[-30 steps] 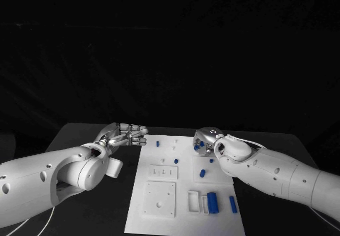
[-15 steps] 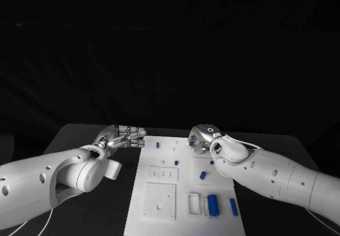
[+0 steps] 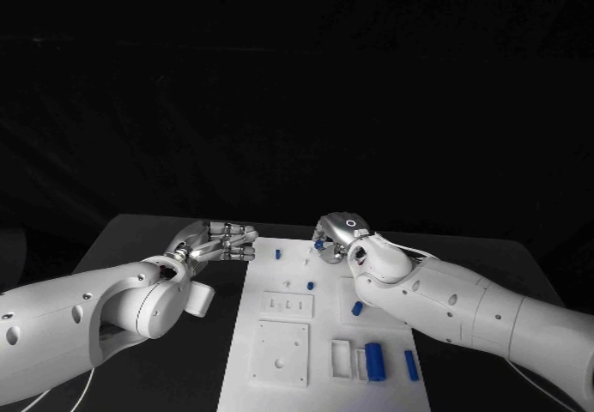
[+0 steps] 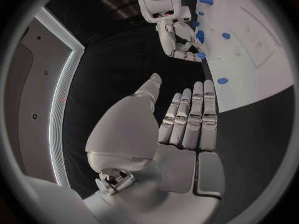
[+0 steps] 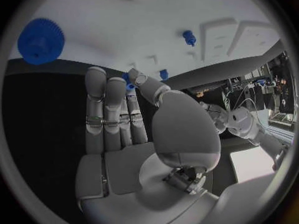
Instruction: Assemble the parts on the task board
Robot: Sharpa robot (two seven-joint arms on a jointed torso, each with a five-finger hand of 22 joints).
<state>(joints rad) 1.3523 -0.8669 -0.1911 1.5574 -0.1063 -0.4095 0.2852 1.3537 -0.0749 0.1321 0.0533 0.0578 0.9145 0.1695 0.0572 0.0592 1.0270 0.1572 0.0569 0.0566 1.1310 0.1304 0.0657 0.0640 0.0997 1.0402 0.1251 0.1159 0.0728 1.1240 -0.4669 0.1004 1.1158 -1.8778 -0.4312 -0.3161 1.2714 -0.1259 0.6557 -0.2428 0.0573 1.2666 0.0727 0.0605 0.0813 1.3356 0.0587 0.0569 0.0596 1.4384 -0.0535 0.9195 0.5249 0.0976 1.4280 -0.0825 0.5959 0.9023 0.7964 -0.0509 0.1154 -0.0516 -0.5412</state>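
Note:
The white task board (image 3: 279,378) lies in the middle of the table. My right hand (image 3: 338,235) hangs over the board's far edge and pinches a small blue part (image 5: 128,81) between thumb and fingertips. The left wrist view catches the same right hand (image 4: 177,37) with the blue part (image 4: 201,36) at its fingers. My left hand (image 3: 218,241) hovers just off the board's far left corner, fingers straight and together, thumb apart, holding nothing (image 4: 187,119). Loose blue parts lie on the board: a small peg (image 3: 279,254), another (image 3: 310,285), a short piece (image 3: 356,307).
A thick blue cylinder (image 3: 372,360) and a slim blue bar (image 3: 411,365) lie at the board's near right. Raised white blocks (image 3: 280,347) take up its near left. A blue gear (image 5: 40,41) rests on the board by the right hand. Black table surrounds the board.
My right hand has moved left and toward the board's far edge, carrying the small blue part. The left hand has stayed almost where it was.

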